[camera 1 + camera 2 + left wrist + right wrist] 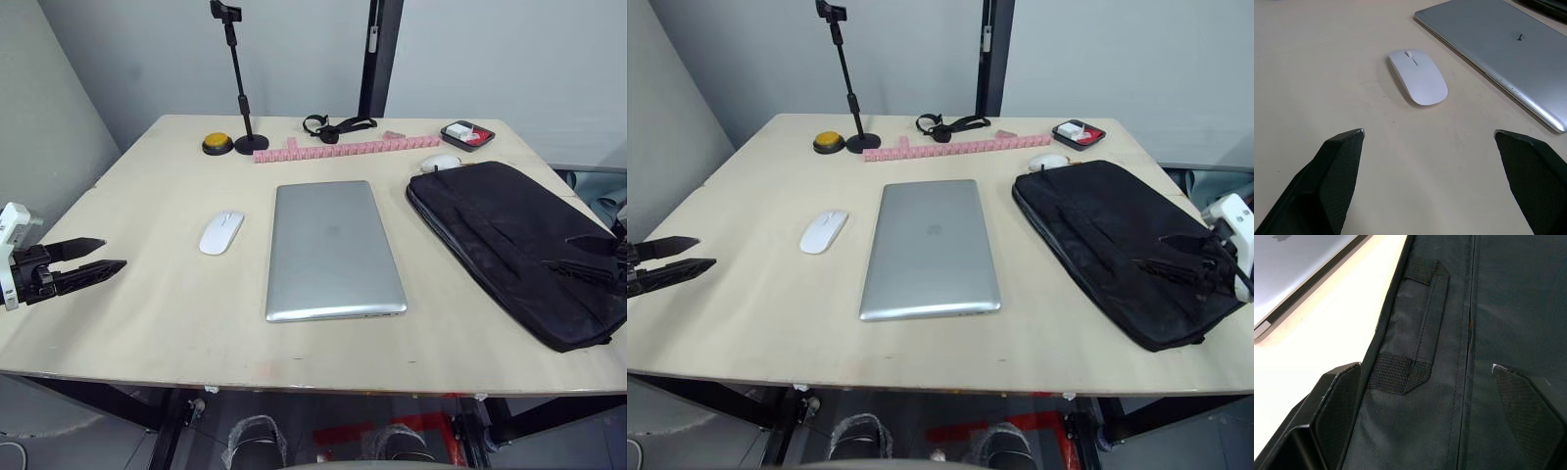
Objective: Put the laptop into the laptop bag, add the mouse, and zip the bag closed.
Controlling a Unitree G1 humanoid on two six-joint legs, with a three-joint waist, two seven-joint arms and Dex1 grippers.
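- The laptop (333, 250) lies shut and flat at the middle of the table (147, 313), its front edge toward the robot, with bare tabletop on all four sides, so either side edge looks reachable.
- The mouse (221, 232) sits just left of the laptop, apart from it, button end pointing away from the robot.
- The laptop bag (1117, 245) lies flat to the right, slanted, its near corner close to the table's right front edge; it looks closed or nearly so, and probably needs opening before anything goes in.
- The right gripper (1185, 257) hovers over the bag's near end, fingers spread wide and empty, a strap handle (1415, 328) and a seam between them; likely placed to catch the bag's edge.
- The left gripper (93, 264) hangs at the table's left edge, fingers wide apart and empty, pointed at the mouse across open tabletop.
- At the far edge stand a phone stand (240, 88), a yellow button (217, 144), a pink strip (343, 149) and a small tray (467, 134), well clear of the work.
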